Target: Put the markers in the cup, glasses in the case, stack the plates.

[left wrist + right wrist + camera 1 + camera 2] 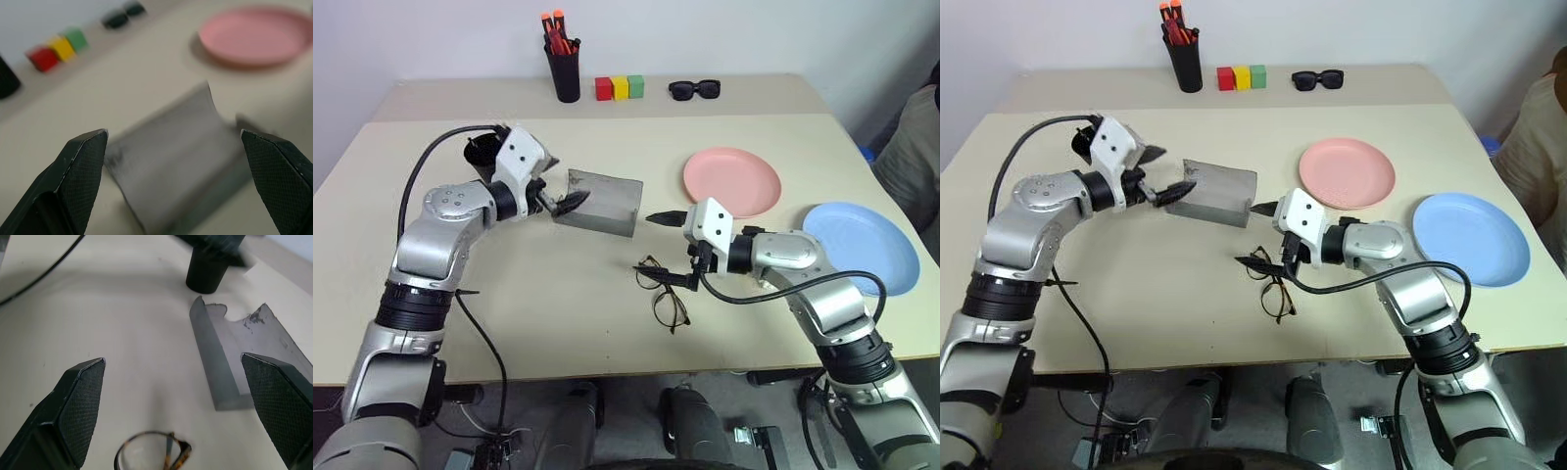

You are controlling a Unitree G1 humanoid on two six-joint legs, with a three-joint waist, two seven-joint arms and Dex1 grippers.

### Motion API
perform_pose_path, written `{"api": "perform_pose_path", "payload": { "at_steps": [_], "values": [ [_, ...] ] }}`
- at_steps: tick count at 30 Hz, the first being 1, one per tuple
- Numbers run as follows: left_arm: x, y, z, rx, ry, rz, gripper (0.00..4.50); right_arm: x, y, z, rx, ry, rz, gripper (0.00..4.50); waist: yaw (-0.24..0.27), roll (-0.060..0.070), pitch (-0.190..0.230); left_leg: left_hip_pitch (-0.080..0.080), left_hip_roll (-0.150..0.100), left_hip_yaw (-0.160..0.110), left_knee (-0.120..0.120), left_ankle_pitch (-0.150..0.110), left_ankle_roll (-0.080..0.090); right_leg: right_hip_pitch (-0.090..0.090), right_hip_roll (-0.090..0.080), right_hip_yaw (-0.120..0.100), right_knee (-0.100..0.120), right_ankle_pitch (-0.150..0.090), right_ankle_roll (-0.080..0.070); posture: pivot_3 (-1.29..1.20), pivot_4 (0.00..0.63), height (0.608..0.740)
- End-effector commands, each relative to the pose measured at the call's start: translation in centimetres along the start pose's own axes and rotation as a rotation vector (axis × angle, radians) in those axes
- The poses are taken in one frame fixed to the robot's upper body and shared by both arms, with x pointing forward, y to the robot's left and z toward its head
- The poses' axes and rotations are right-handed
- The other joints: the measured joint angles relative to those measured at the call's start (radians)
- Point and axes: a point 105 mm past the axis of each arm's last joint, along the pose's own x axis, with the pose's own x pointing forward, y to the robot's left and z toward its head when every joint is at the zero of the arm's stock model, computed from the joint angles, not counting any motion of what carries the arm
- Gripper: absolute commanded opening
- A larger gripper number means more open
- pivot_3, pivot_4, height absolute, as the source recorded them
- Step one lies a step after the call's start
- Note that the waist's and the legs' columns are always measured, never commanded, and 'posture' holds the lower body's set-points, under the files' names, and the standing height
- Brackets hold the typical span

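Note:
The grey case (605, 204) lies open mid-table. My left gripper (562, 184) is open at the case's left end, nothing between its fingers. Behind that hand stands the black cup (481, 150). The markers are in another cup at the back. The wire-framed glasses (666, 292) lie in front of the case. My right gripper (666, 247) hangs open just above them, its lower finger close to the frame. The pink plate (731, 181) and the light blue plate (862, 247) lie apart at the right.
At the back stand a narrow black cup of orange-capped markers (565, 64), red, yellow and green blocks (620, 88) and black sunglasses (694, 90). A person sits at the right edge (913, 157). Cables trail from both wrists.

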Motion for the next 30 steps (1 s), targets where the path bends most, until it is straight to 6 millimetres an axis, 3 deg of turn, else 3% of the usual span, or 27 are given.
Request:
{"api": "perform_pose_path", "payload": {
  "at_steps": [1, 8, 13, 16, 23, 30],
  "values": [
    [0.6, -0.8, 0.1, 0.044, 0.03, -0.145, 4.47, -1.1, 0.0, 0.8, -0.026, -0.01, 0.0, 4.5, 0.003, 0.0, 0.0, 0.0, 0.0, 0.0, 0.0, 0.0, 0.0, 0.0, 0.0, 0.0, 0.0, 0.0, 0.0, 0.0, 0.15, 0.74],
    [3.3, -0.4, -1.8, 0.05, 0.158, -0.25, 4.47, -2.1, 0.6, 0.2, -0.015, 0.027, -0.016, 4.5, 0.004, 0.0, 0.0, -0.001, 0.0, 0.0, 0.001, 0.0, 0.0, 0.0, -0.001, 0.0, -0.001, 0.0, 0.0, 0.0, 0.15, 0.74],
    [4.0, -0.3, -2.6, 0.064, 0.207, -0.303, 4.47, -2.5, 0.8, 0.1, -0.005, 0.033, -0.041, 4.5, -0.002, 0.0, 0.0, -0.001, 0.0, 0.0, 0.0, -0.001, 0.001, -0.001, -0.001, 0.0, 0.0, 0.0, 0.001, 0.0, 0.15, 0.74],
    [3.7, -0.7, -3.2, 0.072, 0.238, -0.373, 3.59, -2.8, 1.0, -0.1, -0.002, 0.039, -0.054, 4.5, 0.001, 0.0, 0.0, -0.001, 0.0, 0.0, 0.0, -0.001, 0.001, -0.001, -0.001, 0.0, 0.0, 0.0, 0.001, 0.0, 0.15, 0.74],
    [3.0, -0.7, -3.9, 0.092, 0.259, -0.403, 0.05, -2.9, 0.8, -0.3, 0.0, 0.041, -0.067, 4.5, 0.002, 0.0, 0.0, -0.001, 0.0, -0.001, 0.001, -0.001, 0.001, 0.0, -0.002, 0.0, 0.0, 0.0, 0.001, 0.0, 0.15, 0.74],
    [1.7, -2.5, -2.8, 0.083, 0.159, -0.482, 0.05, -2.8, 0.9, -0.8, 0.008, 0.045, -0.051, 4.5, 0.0, 0.0, 0.0, -0.001, 0.001, -0.003, 0.001, -0.001, 0.001, 0.0, -0.002, 0.0, 0.0, 0.0, 0.001, 0.0, 0.15, 0.74]
  ]
}}
